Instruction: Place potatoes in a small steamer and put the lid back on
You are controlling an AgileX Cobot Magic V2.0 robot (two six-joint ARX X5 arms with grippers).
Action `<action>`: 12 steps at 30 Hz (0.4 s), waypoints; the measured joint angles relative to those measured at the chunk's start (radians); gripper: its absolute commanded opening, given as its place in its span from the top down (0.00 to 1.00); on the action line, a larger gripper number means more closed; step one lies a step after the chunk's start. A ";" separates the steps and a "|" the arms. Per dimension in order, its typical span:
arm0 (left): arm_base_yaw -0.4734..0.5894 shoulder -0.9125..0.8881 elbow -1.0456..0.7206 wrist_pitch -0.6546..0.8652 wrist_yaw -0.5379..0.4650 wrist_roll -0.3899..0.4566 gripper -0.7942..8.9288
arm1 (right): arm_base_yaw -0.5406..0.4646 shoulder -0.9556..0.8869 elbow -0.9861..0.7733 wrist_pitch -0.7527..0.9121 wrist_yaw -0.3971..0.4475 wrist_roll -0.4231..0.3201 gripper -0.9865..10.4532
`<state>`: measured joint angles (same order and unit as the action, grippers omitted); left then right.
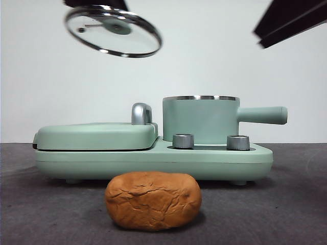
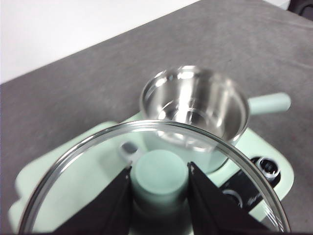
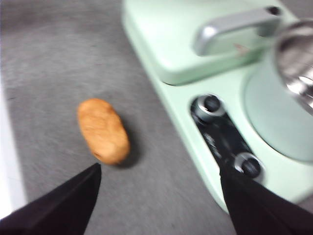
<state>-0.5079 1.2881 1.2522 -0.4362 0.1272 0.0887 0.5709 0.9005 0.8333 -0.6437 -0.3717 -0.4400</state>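
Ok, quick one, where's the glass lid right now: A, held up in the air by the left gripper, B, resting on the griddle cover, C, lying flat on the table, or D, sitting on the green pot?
A: the left gripper is clamped on the knob of the lid, which hangs tilted high above the appliance, and the small steamer stands uncovered.

Cracked orange-brown bread roll (image 1: 153,200) lies on its side on the bench, just in front of the cooker. Mint steamer pot (image 1: 201,120) stands upright, uncovered, empty. Glass lid (image 1: 113,30) hangs tilted high above.
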 measured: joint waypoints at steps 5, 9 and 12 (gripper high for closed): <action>0.042 -0.101 -0.050 -0.045 0.000 -0.003 0.90 | 0.099 0.122 0.000 0.071 0.000 0.000 0.58; 0.072 -0.143 -0.050 -0.061 0.000 -0.003 0.90 | 0.161 0.227 0.000 0.104 0.001 -0.013 0.58; 0.088 -0.155 -0.050 -0.062 0.000 -0.003 0.90 | 0.192 0.307 0.000 0.122 0.008 -0.029 0.58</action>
<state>-0.4198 1.1332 1.2018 -0.4984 0.1268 0.0853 0.7628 1.2072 0.8333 -0.5220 -0.3641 -0.4690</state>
